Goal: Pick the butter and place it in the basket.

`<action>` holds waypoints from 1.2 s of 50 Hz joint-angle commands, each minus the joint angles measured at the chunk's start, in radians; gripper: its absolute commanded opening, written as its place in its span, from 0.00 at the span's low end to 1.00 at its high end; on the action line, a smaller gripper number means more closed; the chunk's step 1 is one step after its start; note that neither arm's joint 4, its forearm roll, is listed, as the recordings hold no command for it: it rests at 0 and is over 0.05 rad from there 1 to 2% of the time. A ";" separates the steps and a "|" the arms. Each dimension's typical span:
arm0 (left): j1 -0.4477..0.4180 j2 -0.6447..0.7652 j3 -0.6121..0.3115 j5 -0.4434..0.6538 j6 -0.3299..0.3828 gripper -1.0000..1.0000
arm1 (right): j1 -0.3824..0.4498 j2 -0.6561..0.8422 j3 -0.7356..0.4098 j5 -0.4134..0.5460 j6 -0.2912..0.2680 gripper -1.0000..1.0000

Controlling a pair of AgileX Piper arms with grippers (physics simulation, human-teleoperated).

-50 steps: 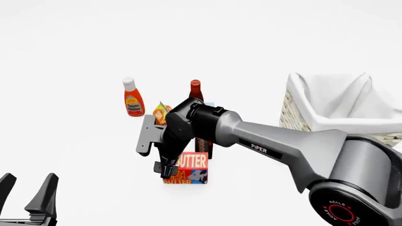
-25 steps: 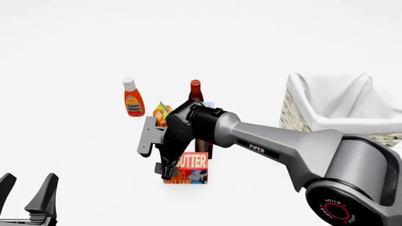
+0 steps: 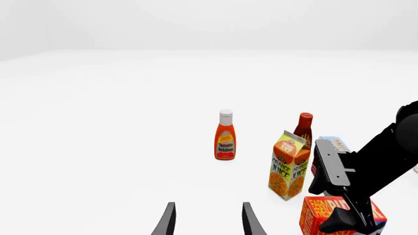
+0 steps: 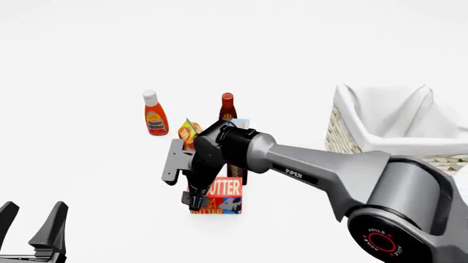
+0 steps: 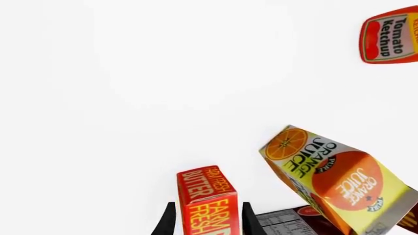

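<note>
Left wrist view: the left pincer [image 3: 207, 219] hangs above the white bench [image 3: 111, 122] with its two dark fingers spread and nothing between them. Ahead stand a tomato ketchup bottle [image 3: 225, 135], an orange juice carton [image 3: 289, 165] and a dark red-capped bottle [image 3: 304, 128] behind it. The butter [image 3: 320, 214] sits low at the edge of this view, with the right arm's black wrist coming down onto it.

Front view: the right arm reaches in from the right, and the right pincer [image 4: 196, 201] points down at the left side of the butter carton, which stands upright on the bench in front of the juice carton and the dark bottle. The basket [image 4: 343, 129] stands well apart at the right. The left pincer is in the lower left corner, fingers apart.

Right wrist view: the butter lies between the two right fingertips [image 5: 169, 219], which sit just beside its two sides; whether they press it I cannot tell
</note>
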 commanded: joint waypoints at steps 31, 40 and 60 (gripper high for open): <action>0.000 0.000 0.000 0.000 0.000 1.00 | -0.008 0.069 -0.007 -0.003 0.031 1.00; 0.000 0.000 0.000 0.000 0.000 1.00 | -0.004 0.069 -0.003 -0.004 0.033 0.00; 0.000 0.000 0.000 0.000 0.000 1.00 | 0.038 0.026 0.028 -0.008 0.033 0.00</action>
